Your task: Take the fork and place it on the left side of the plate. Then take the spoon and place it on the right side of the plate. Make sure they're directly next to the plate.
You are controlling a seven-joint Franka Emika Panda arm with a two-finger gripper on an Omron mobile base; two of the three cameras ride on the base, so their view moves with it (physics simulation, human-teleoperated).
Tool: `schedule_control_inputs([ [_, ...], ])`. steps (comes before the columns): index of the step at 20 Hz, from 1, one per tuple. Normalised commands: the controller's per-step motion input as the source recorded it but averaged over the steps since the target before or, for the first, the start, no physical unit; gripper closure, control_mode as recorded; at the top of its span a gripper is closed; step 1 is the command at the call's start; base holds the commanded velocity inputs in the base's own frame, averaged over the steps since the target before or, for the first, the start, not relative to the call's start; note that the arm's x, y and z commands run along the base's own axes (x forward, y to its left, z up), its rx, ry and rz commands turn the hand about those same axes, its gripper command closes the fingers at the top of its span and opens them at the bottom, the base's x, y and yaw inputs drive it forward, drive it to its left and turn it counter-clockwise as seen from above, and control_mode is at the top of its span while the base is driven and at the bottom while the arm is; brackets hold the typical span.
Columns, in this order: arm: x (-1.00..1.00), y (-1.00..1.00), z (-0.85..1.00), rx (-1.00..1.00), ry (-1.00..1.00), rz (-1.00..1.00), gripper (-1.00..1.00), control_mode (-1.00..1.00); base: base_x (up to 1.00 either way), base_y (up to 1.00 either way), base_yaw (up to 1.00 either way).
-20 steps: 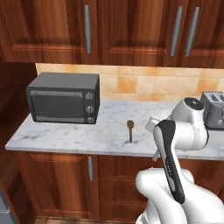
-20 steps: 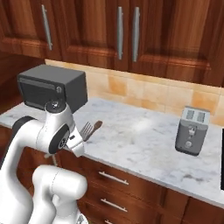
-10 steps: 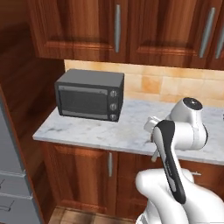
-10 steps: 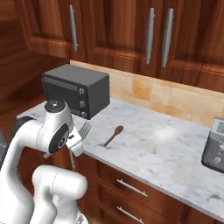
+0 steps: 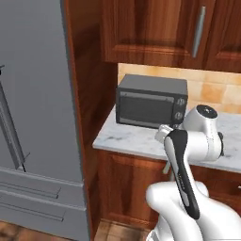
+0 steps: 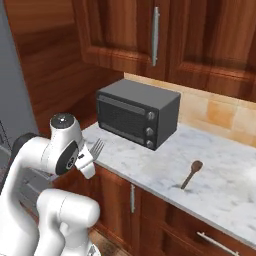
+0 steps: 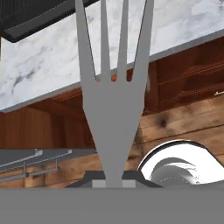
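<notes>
step: carrying fork, plate not located | gripper (image 7: 113, 181): jaws pinched on the fork (image 7: 113, 109) handle, tines running sideways across the hand axis | fork held off the front edge of the counter (image 6: 150, 165), in front of the toaster oven (image 6: 137, 119) | spoon (image 6: 191, 173) lies on counter to the oven's right, handle toward the front edge

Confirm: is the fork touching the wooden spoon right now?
Apart. In the right base view the fork sticks up from the tool beside the arm, while the spoon lies on the counter well away.
</notes>
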Motion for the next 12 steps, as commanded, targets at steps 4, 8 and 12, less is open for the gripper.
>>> schedule_control_inputs([
  [4,0.0,0.0,0.0,0.0,0.0,0.0,1.0,1.0,0.0,1.0,0.23],
  [8,0.0,0.0,0.0,0.0,0.0,0.0,1.0,1.0,-0.05,1.0,0.07],
  [12,0.0,0.0,0.0,0.0,0.0,0.0,1.0,1.0,-0.08,1.0,0.01],
])
